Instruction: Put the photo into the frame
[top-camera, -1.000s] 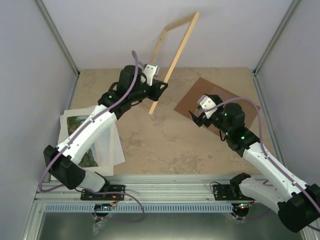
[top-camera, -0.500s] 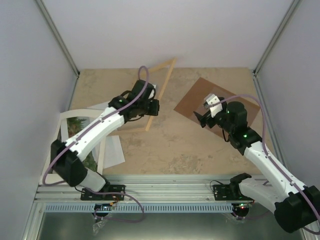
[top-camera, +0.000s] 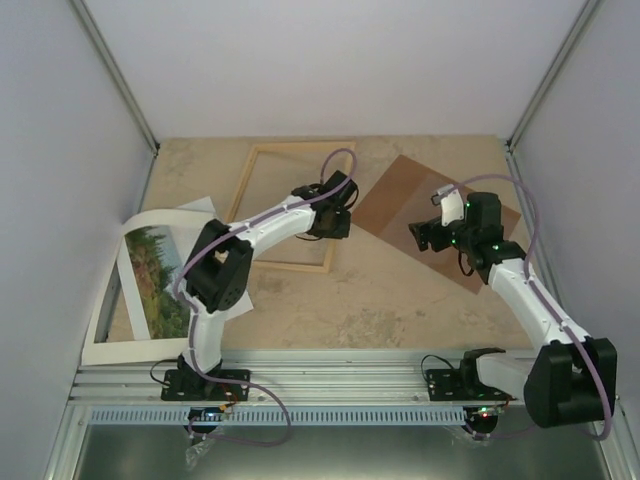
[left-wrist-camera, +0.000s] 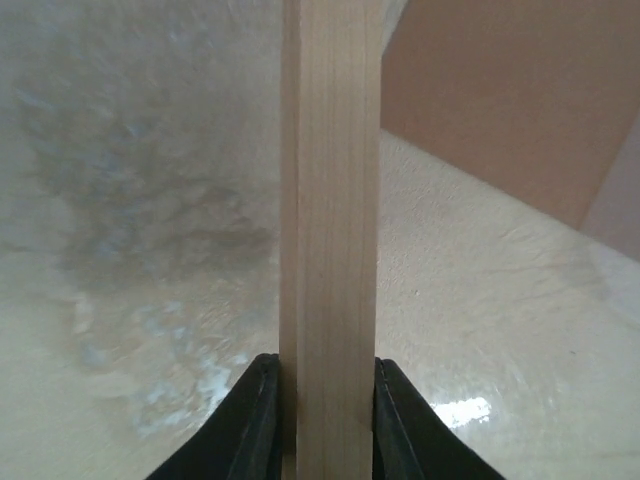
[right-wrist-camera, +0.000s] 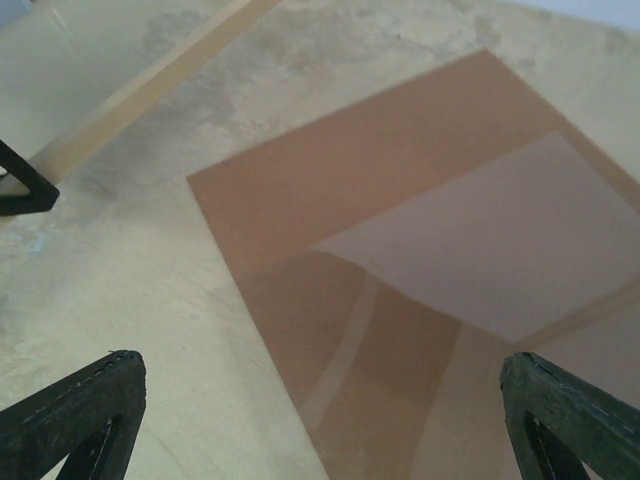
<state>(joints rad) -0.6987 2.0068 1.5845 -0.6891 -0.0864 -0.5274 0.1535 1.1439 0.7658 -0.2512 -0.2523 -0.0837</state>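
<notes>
Top external: frame (top-camera: 243, 203) still being lowered, left gripper (left-wrist-camera: 328, 420) clamping its 3 o'clock rail. Right gripper (top-camera: 422, 236) spread wide, empty; photo (top-camera: 150, 280) next.

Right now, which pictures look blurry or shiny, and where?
Left wrist view: the wooden bar of the frame is crisp, the table around it looks smeary, with a white glare spot low on the right. Right wrist view: the brown board shows pale shiny reflections. Top view: soft, even light, everything sharp.
</notes>
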